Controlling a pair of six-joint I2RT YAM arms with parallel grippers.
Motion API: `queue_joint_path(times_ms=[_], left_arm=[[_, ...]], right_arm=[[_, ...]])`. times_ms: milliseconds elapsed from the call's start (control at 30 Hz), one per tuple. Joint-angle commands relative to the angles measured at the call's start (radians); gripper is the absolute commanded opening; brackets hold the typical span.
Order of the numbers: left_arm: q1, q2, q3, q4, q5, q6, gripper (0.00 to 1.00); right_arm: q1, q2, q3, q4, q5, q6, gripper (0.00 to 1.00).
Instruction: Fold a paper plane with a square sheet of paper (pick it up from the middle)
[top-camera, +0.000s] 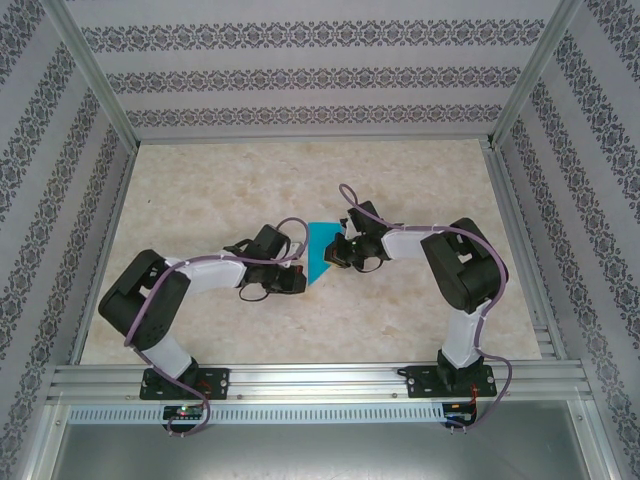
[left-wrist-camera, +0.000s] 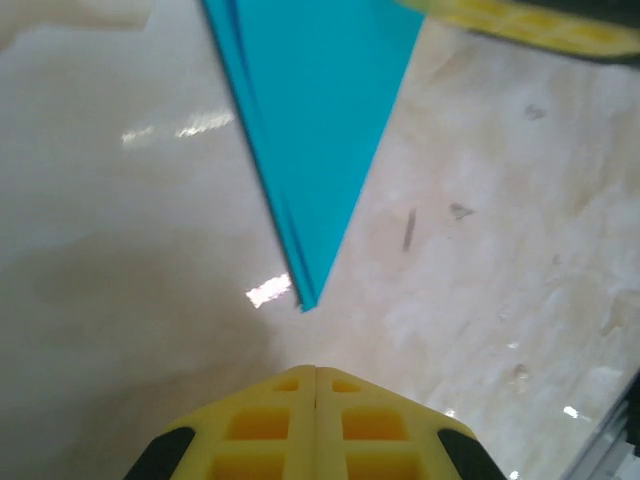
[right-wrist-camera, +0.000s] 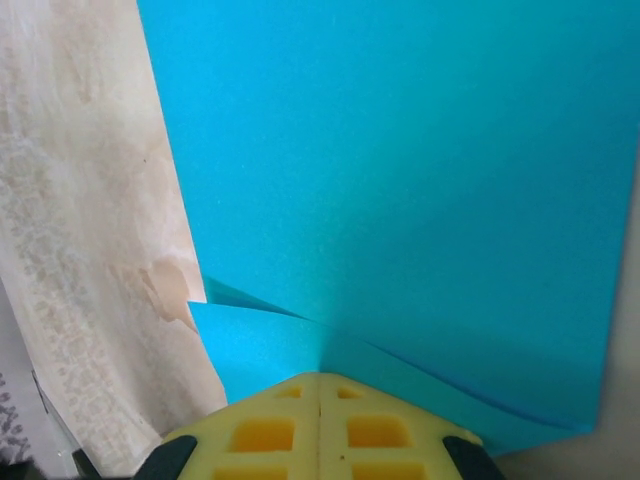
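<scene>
Teal paper (top-camera: 320, 245) tip, open table (top-camera: 200, 190) beyond.

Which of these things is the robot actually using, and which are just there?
In use: folded blue paper; left gripper, shut, near the paper's tip; right gripper, shut, over the paper.
Just there: table; patterned walls; metal frame.

In the top view the right gripper (top-camera: 341, 252) covers the right side of the blue paper (top-camera: 320, 250). In the left wrist view its wide end runs off the top edge. In the right wrist view the right gripper hides part of its near edge.
</scene>
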Motion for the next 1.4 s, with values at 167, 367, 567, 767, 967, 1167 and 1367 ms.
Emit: queue_joint_path(times_ms=[167,367,567,767,967,1167,1367], left_arm=[[-0.004,0.005,0.102,0.092,-0.051,-0.1,0.05],[-0.016,0.117,0.193,0.093,-0.073,-0.118,0.04],[-0.016,0.208,0.268,0.03,-0.161,-0.128,0.03],[-0.015,0.239,0.288,-0.029,-0.261,-0.131,0.02],[-0.017,0.249,0.282,-0.043,-0.28,-0.139,0.02],[-0.016,0.251,0.28,-0.043,-0.282,-0.139,0.02],[-0.014,0.251,0.277,-0.047,-0.28,-0.138,0.02]], right_arm=[[0.038,-0.178,-0.08,0.011,0.123,0.162,0.05],[-0.041,-0.276,-0.132,-0.015,0.184,0.166,0.31],[-0.082,-0.258,-0.158,0.0,0.164,0.156,0.35],[-0.08,-0.2,-0.124,-0.001,0.121,0.137,0.36],[-0.071,-0.148,-0.092,0.017,0.09,0.133,0.36],[-0.069,-0.108,-0.068,0.032,0.062,0.134,0.36],[-0.067,-0.084,-0.058,0.068,0.035,0.147,0.33]])
